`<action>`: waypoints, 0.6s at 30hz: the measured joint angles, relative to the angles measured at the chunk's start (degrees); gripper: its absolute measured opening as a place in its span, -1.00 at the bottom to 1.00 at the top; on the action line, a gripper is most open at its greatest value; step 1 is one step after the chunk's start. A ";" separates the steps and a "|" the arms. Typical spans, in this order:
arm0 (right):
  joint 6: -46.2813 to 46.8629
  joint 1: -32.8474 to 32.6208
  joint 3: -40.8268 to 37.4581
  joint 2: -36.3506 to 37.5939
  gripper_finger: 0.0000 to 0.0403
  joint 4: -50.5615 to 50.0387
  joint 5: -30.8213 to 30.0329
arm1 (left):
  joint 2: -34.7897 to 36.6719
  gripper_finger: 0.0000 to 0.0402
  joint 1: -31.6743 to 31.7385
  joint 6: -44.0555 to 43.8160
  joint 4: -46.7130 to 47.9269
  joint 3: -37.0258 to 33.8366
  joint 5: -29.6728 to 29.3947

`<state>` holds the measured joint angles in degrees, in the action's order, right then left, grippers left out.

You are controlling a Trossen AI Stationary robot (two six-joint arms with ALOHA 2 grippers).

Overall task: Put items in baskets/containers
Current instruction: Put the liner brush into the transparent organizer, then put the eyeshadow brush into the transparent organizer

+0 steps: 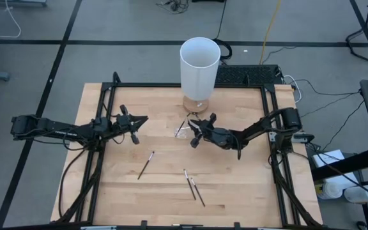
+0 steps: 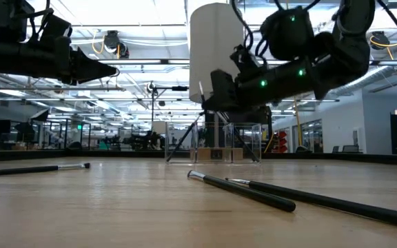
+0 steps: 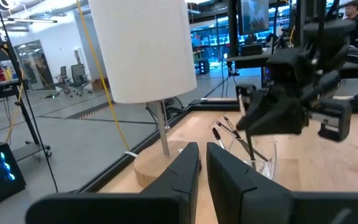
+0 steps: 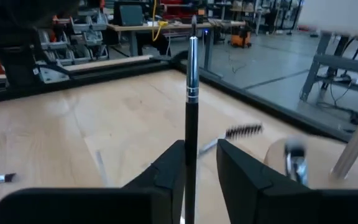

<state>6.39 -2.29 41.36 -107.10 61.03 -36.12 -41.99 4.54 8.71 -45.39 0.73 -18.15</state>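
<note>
My right gripper (image 1: 195,133) (image 4: 199,146) hovers open just over the small clear container (image 1: 183,129) (image 3: 263,158) in front of the white cylinder. One dark stick (image 4: 191,112) with a silver collar stands upright between its fingers. More sticks (image 3: 225,129) lean inside the container, tips up. Three sticks lie flat on the wood: one (image 1: 145,164) left of centre, two (image 1: 189,181) (image 1: 199,193) near the front. My left gripper (image 1: 142,120) (image 3: 202,152) waits shut and level at the table's left, holding nothing. My right gripper has the stick's dark handle (image 4: 190,155) standing close beside one finger (image 4: 169,163), with a clear gap to the other finger. Whether that finger touches the handle, I cannot tell. The stick stands upright, and its lower end is hidden below the fingers.
The tall white cylinder (image 1: 200,64) stands on a thin post and a round wooden base (image 1: 195,103) right behind the container. A black frame (image 1: 107,96) edges the wooden table. Wood with the three loose sticks on it lies between the two arms and the front edge.
</note>
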 joint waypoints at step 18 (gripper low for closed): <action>1.45 -0.72 0.09 12.23 -0.58 -16.20 -0.07 | 0.01 -0.79 -0.02 -1.27 0.22 0.00 0.04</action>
<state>7.83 -3.01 41.45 -94.87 44.83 -36.18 -41.98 4.51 7.44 -45.17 0.73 -18.11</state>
